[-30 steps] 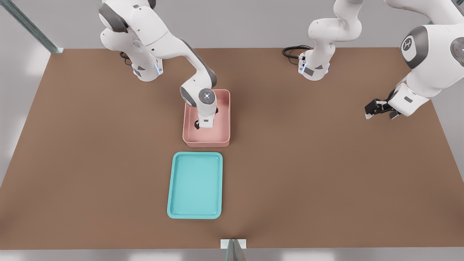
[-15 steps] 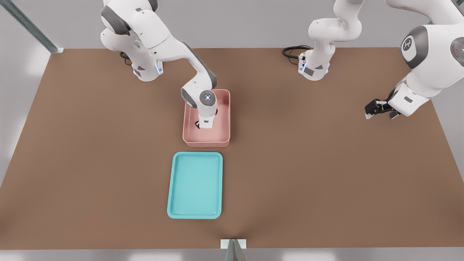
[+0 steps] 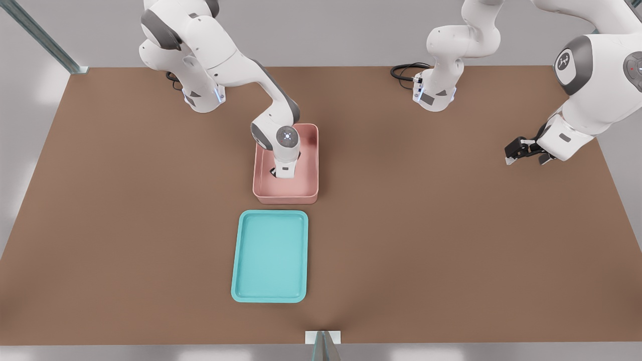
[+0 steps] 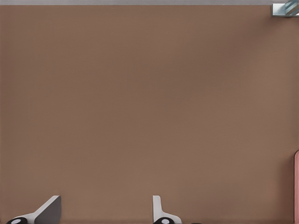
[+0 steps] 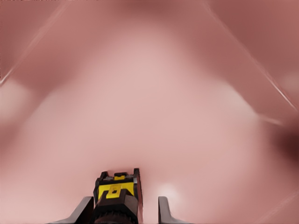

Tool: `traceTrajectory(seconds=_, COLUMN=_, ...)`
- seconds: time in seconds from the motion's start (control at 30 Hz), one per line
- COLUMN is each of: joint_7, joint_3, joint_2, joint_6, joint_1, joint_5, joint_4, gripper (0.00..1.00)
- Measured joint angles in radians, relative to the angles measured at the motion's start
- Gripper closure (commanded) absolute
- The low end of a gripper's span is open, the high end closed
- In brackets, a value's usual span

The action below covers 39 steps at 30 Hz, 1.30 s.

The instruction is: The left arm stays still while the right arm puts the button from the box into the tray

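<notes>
the gripper (image 5: 122, 210) sits low inside the pink box (image 3: 311, 165), fingers parted around the yellow-topped button (image 5: 115, 193). only the right wrist view shows the button; the front view hides it behind the right arm (image 3: 235, 65).

Bare brown table (image 4: 140, 102) fills the frame (a pink box (image 4: 296, 186) edge shows at one side), a metal bracket (image 4: 285, 8) in the corner.

This is looking like a robot test bench in a rendered lab, not a lived-in room. Two white arms are sitting bolted at the far edge of a bare brown table (image 3: 451, 240), cables (image 3: 404, 71) trailing from their bases, with metal frame struts (image 3: 40, 36) standing against plain grey walls.

The gripper (image 5: 122, 212) is reaching down inside the pink box (image 3: 286, 196).
</notes>
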Motion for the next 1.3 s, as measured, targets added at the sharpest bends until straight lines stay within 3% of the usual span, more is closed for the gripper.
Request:
traceTrajectory(seconds=0.67, joint_7=-0.044, joint_3=0.0, joint_2=-0.072, joint_6=-0.042, joint_1=-0.007, joint_5=0.003, joint_4=0.008, gripper=0.53)
traceTrajectory(seconds=0.77, joint_7=-0.051, joint_3=0.001, joint_2=-0.117, joint_6=-0.12, joint_1=-0.014, joint_5=0.005, joint_4=0.096, gripper=0.53)
traceTrajectory(seconds=0.87, joint_7=-0.061, joint_3=0.001, joint_2=-0.12, joint_6=-0.272, joint_1=-0.06, joint_5=0.01, joint_4=0.329, gripper=0.53)
traceTrajectory(seconds=1.07, joint_7=-0.091, joint_3=-0.067, joint_2=0.215, joint_6=-0.451, joint_1=-0.168, joint_5=0.012, joint_4=0.872, gripper=0.53)
traceTrajectory(seconds=1.23, joint_7=-0.14, joint_3=-0.079, joint_2=0.353, joint_6=-0.412, joint_1=-0.223, joint_5=0.011, joint_4=0.94, gripper=0.53)
traceTrajectory(seconds=1.27, joint_7=-0.148, joint_3=-0.079, joint_2=0.36, joint_6=-0.405, joint_1=-0.224, joint_5=0.01, joint_4=0.942, gripper=0.02)
traceTrajectory(seconds=1.3, joint_7=-0.155, joint_3=-0.079, joint_2=0.363, joint_6=-0.4, joint_1=-0.224, joint_5=0.008, joint_4=0.943, gripper=0.0)
